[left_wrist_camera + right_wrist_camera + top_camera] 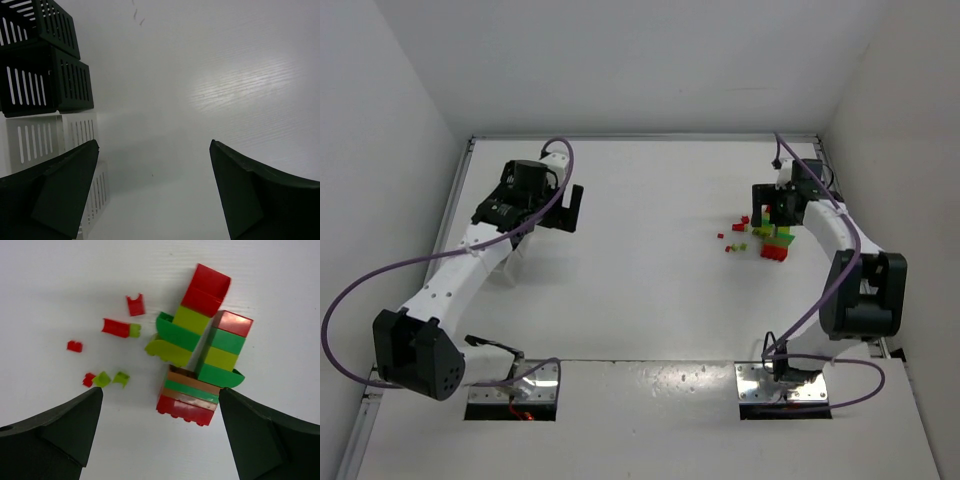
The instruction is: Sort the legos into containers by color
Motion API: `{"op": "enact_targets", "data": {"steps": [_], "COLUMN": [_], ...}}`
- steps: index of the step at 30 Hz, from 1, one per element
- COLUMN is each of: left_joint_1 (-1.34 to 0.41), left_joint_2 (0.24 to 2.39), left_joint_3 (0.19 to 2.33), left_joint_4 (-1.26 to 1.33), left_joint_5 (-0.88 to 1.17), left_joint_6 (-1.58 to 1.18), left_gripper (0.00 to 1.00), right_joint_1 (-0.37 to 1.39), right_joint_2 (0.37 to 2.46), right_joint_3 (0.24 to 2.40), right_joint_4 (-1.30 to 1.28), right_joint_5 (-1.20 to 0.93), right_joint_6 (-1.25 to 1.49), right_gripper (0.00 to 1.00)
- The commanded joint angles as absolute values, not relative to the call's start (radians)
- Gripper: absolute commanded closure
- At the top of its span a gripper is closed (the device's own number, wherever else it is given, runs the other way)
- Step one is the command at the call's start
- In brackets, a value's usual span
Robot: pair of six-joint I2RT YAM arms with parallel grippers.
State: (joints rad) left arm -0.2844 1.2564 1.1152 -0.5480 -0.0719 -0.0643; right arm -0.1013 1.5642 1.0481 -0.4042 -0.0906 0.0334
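The legos (765, 235) lie at the right of the table. In the right wrist view they are joined stacks of red, green, yellow-green and brown bricks (200, 355), with a larger red block (186, 410) at the near end. Tiny loose red and yellow-green pieces (120, 328) lie to their left. My right gripper (161, 392) is open and empty above the stacks; it also shows in the top view (778, 215). My left gripper (153, 143) is open and empty over bare table. Two black slotted containers (45, 82) and two white translucent ones (40, 135) stand in a row to its left.
The left arm (480, 250) covers the containers in the top view, and its gripper (570, 210) points toward the table's middle. Metal base plates (513, 385) (782, 382) sit at the near edge. White walls close in the table on three sides.
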Motion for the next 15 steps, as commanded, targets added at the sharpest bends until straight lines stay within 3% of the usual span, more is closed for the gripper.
{"op": "enact_targets", "data": {"steps": [1, 7, 11, 15], "left_joint_1": [-0.278, -0.268, -0.249, -0.238], "left_joint_2": [1.258, 1.267, 1.276, 1.285], "left_joint_3": [1.137, 1.137, 1.137, 1.127], "left_joint_4": [-0.518, -0.518, -0.518, -0.518], "left_joint_5": [-0.114, -0.114, -0.114, -0.104], "left_joint_6": [-0.071, -0.061, -0.061, -0.061], "left_gripper": [0.00, 0.00, 0.00, 0.00], "right_joint_1": [-0.120, -0.138, -0.169, -0.193], "right_joint_2": [1.606, 1.704, 1.717, 1.727], "right_joint_3": [1.101, 1.149, 1.149, 1.149], "right_joint_4": [-0.408, -0.396, -0.374, -0.383], "right_joint_5": [0.009, 0.067, 0.067, 0.046], "right_joint_6": [0.100, 0.130, 0.106, 0.048], "right_gripper": [0.00, 0.05, 0.27, 0.39]}}
